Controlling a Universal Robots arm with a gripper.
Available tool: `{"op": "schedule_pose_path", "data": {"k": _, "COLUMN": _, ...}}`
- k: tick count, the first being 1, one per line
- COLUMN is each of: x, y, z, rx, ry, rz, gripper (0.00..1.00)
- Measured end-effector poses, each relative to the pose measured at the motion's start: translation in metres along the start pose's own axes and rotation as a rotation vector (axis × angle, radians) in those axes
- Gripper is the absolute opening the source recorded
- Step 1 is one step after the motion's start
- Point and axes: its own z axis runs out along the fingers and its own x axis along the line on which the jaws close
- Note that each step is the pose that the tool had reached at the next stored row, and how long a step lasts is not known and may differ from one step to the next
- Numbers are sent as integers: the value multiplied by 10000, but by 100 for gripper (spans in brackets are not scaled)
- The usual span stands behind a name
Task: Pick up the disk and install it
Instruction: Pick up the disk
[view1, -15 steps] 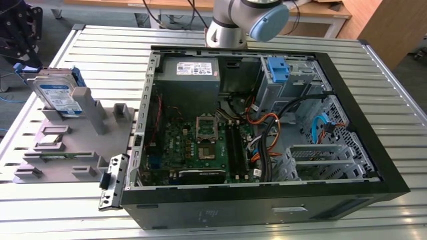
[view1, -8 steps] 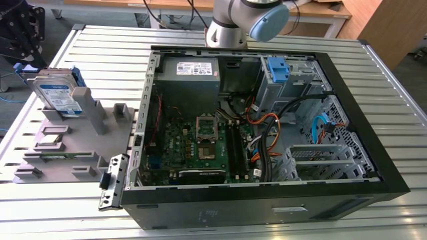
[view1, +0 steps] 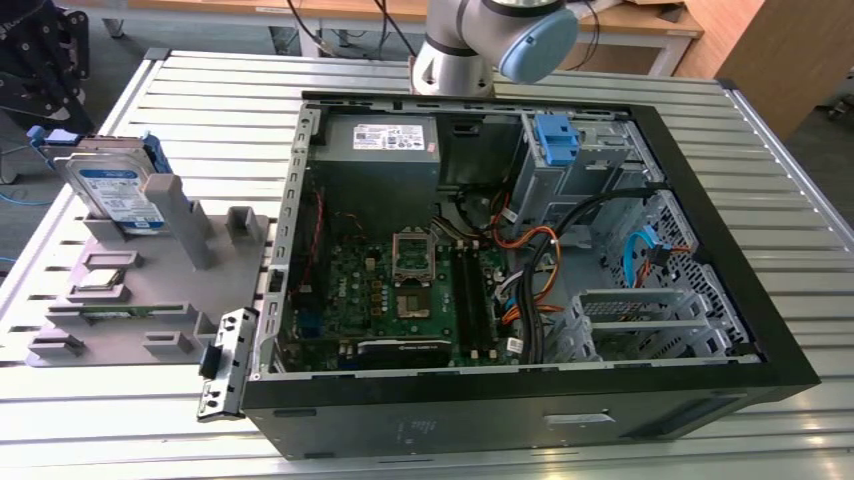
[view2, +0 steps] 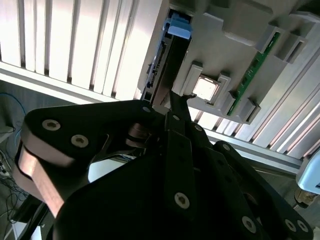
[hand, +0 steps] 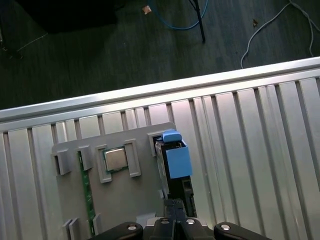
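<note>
"One disk (view1: 114, 190), one job. Where does it stand?"

"Upright in a grey holder (view1: 147, 300) on the slatted table (view1: 200, 90), at nine o'clock from the open computer case (view1: 534, 420) in the exterior view. It is not yet lifted."

"And the gripper?"

"In the first wrist view the gripper (hand: 173, 205) hangs above the disk's blue-framed top edge. Its jaws look pressed together, pinching nothing. I read this as the approach to the pick-up."

"What would a grasp call for?"

"Jaws spread to straddle the thin upper edge, I judge, and a straight pull out of the slot."

"Anything in the way?"

"A holder post (view1: 171, 210) stands just in front of the disk's face. A processor chip (hand: 116, 159) and a memory stick (hand: 86, 190) sit just beside it. Inside the case, cables (view1: 534, 245) cross near the bays at two o'clock, where a bare blue bracket (view1: 554, 140) sits."
</note>
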Motion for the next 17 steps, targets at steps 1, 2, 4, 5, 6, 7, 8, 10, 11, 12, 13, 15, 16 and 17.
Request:
{"op": "schedule_pose_path", "data": {"k": 1, "x": 0, "y": 0, "z": 0, "rx": -16, "ry": -68, "rz": -33, "gripper": 11}}
{"op": "schedule_pose_path", "data": {"k": 2, "x": -1, "y": 0, "z": 0, "rx": -19, "ry": -83, "rz": -39, "gripper": 11}}
{"op": "schedule_pose_path", "data": {"k": 4, "x": -1, "y": 0, "z": 0, "rx": -20, "ry": -83, "rz": -41, "gripper": 11}}
{"op": "schedule_pose_path", "data": {"k": 5, "x": 0, "y": 0, "z": 2, "rx": -20, "ry": -83, "rz": -42, "gripper": 11}}
{"op": "schedule_pose_path", "data": {"k": 6, "x": 0, "y": -1, "z": 8, "rx": -19, "ry": -84, "rz": -43, "gripper": 11}}
{"op": "schedule_pose_path", "data": {"k": 7, "x": 1, "y": -1, "z": 13, "rx": -19, "ry": -84, "rz": -43, "gripper": 11}}
{"op": "schedule_pose_path", "data": {"k": 8, "x": 1, "y": -1, "z": 15, "rx": -20, "ry": -84, "rz": -42, "gripper": 11}}
{"op": "schedule_pose_path", "data": {"k": 10, "x": 1, "y": -1, "z": 15, "rx": -22, "ry": -82, "rz": -42, "gripper": 11}}
{"op": "schedule_pose_path", "data": {"k": 11, "x": 1, "y": -1, "z": 16, "rx": -21, "ry": -83, "rz": -42, "gripper": 11}}
{"op": "schedule_pose_path", "data": {"k": 12, "x": 1, "y": -1, "z": 18, "rx": -20, "ry": -84, "rz": -43, "gripper": 11}}
{"op": "schedule_pose_path", "data": {"k": 13, "x": 1, "y": -1, "z": 23, "rx": -21, "ry": -89, "rz": -43, "gripper": 11}}
{"op": "schedule_pose_path", "data": {"k": 15, "x": 2, "y": -2, "z": 31, "rx": -34, "ry": -98, "rz": -42, "gripper": 11}}
{"op": "schedule_pose_path", "data": {"k": 16, "x": 2, "y": -2, "z": 31, "rx": -36, "ry": -97, "rz": -42, "gripper": 11}}
{"op": "schedule_pose_path", "data": {"k": 17, "x": 2, "y": -2, "z": 31, "rx": -37, "ry": -97, "rz": -42, "gripper": 11}}
